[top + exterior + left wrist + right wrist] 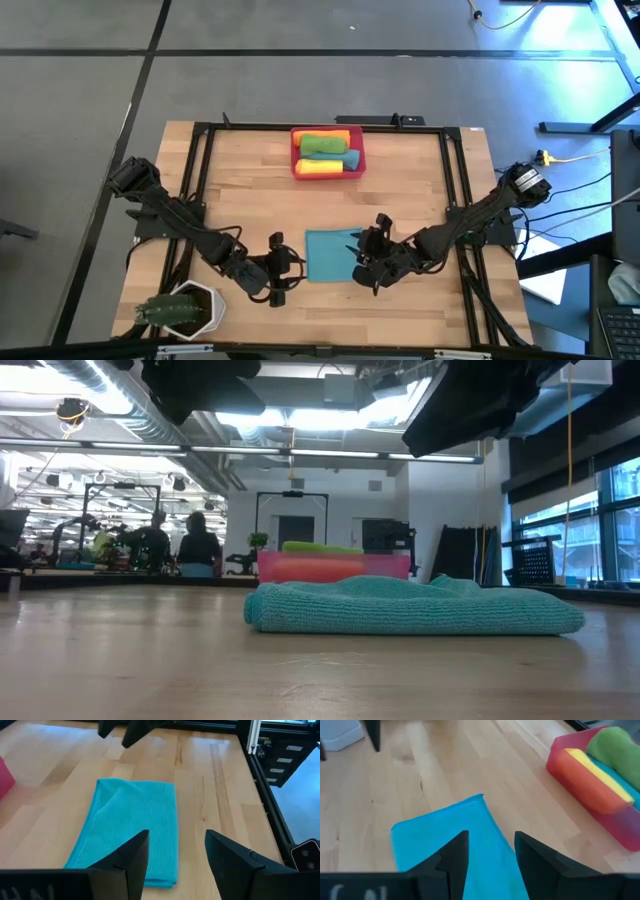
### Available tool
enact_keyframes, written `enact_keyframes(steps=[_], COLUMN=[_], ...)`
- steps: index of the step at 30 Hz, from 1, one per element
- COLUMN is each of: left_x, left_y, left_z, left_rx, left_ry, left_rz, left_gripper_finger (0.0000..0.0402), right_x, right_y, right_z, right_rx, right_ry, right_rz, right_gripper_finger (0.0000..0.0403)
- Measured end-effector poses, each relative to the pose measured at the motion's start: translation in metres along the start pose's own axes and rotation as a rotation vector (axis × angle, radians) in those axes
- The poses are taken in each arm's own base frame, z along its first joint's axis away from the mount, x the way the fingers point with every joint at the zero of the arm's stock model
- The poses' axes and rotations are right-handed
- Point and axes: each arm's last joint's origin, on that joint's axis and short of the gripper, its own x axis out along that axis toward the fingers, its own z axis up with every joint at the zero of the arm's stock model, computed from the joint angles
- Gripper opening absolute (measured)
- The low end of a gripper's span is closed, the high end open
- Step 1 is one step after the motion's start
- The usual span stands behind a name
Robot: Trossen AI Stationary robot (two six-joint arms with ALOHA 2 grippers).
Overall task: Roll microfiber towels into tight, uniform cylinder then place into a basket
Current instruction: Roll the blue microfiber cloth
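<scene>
High view: folded teal towel (330, 255) flat at lower centre of the counter (400, 200), left pincer (276, 270) and right pincer (372, 258) flanking it; basket (327, 152) at upper centre, holding rolled towels. Wrist views: both pincers spread, gripping nothing.

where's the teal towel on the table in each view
High view: teal towel lies low centre, between the two grippers.
Low view: towel lies centre right, in front.
Left wrist view: towel lies left of centre.
Right wrist view: towel lies lower centre.
Shared landmark: the red basket beyond it.
</scene>
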Motion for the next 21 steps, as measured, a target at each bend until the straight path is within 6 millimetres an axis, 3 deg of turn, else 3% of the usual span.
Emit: enact_keyframes(steps=[16, 21], left_x=[-0.002, 0.005], left_y=[-0.003, -0.009], left_z=[-0.002, -0.014], left_rx=[-0.02, 0.039], left_ry=[0.01, 0.036], left_rz=[-0.025, -0.02], left_gripper_finger=[0.0183, 0.0183], right_x=[-0.001, -0.007], right_y=[0.002, 0.008], right_z=[-0.001, -0.005], right_rx=[0.007, -0.017], right_ry=[0.03, 0.037], right_rz=[0.043, 0.077], right_gripper_finger=[0.0161, 0.0161])
